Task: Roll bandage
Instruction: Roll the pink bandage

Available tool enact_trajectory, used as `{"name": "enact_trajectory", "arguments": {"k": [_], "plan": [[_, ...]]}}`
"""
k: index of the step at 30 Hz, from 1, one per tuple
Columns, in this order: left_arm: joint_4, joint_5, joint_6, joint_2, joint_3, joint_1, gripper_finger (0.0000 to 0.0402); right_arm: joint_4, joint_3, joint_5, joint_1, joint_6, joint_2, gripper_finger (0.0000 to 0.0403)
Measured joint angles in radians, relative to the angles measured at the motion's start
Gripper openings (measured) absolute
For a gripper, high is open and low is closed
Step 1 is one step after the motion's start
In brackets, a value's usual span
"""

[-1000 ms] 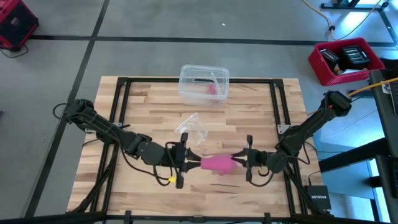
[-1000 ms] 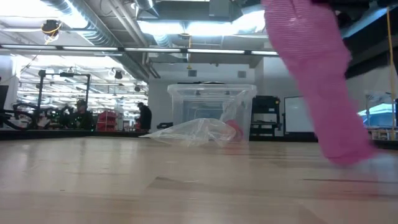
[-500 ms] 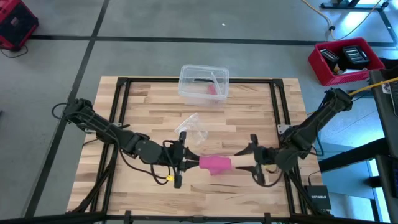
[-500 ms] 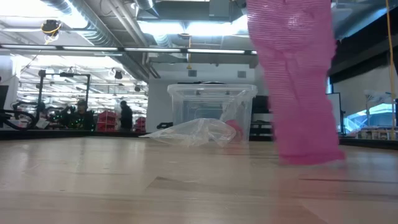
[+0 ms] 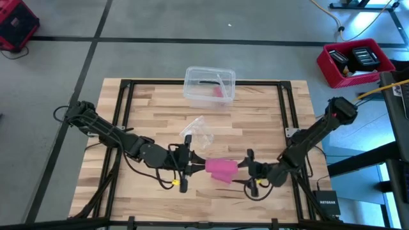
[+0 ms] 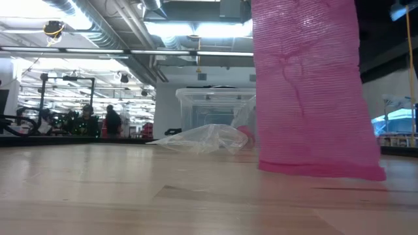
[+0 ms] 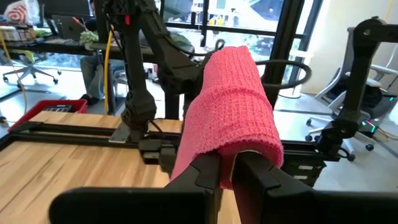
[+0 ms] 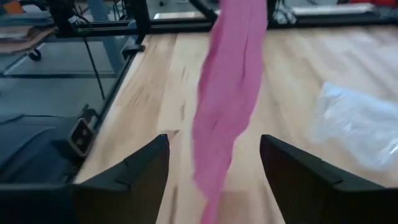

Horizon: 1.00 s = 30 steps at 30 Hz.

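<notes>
Bandage: the pink soft fabric bandage [image 5: 220, 170] sits partly rolled near the front-centre of the light wooden slatted table [image 5: 153, 108], with a loose end hanging down to just above or onto the boards; the low view does not settle contact
Left gripper: the left gripper [image 5: 190, 167] is at the roll's left end, fingers [image 7: 205, 175] nearly closed and pinching the roll's edge
Right gripper: the right gripper [image 5: 249, 171] is just beside the bandage's right end, fingers [image 8: 146, 165] spread wide, one on either side of the hanging strip, holding nothing
Wrapper: a crumpled small clear plastic wrapper [image 5: 197, 133] lies on the table behind the bandage, apart from it
Box: a clear plastic box [image 5: 209, 85] stands at the table's far edge with something pink inside
Off-table: a red bin [image 5: 355, 62] with dark contents rests on the grey floor to the right
Background: a person [image 6: 112, 121] stands far off in the room behind the table
</notes>
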Motion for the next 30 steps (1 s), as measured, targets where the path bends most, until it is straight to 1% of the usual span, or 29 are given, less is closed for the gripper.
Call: {"name": "enact_trajectory", "arguments": {"k": [3,6,10,15,17,19,26,30], "plan": [[0.001,-0.003,0.0,0.0,0.0,0.0,0.0021,-0.005,0.0,0.02,0.009,0.073,0.013,0.0253],[0.001,-0.004,0.006,0.0,0.0,0.0,0.0021,0.064,0.001,0.09,0.002,0.07,0.034,0.0253],[0.001,-0.003,0.003,0.0,0.0,0.0,0.0021,0.179,0.002,0.155,-0.024,0.016,0.119,0.0253],[0.001,-0.003,0.003,0.0,0.0,-0.002,0.0021,0.364,0.001,0.285,-0.035,-0.102,0.24,0.0253],[0.001,-0.003,0.002,0.0,0.0,-0.002,0.0021,0.428,0.001,0.297,-0.035,-0.171,0.27,0.0253],[0.001,-0.003,0.001,0.0,0.0,-0.002,0.0021,0.458,0.001,0.301,-0.035,-0.206,0.285,0.0253],[0.001,-0.003,0.0,0.0,0.0,-0.002,0.0021,0.466,0.001,0.301,-0.035,-0.29,0.287,0.0253],[0.001,-0.003,0.0,0.0,0.0,-0.002,0.0021,0.469,0.001,0.3,-0.037,-0.291,0.287,0.0253]]}}
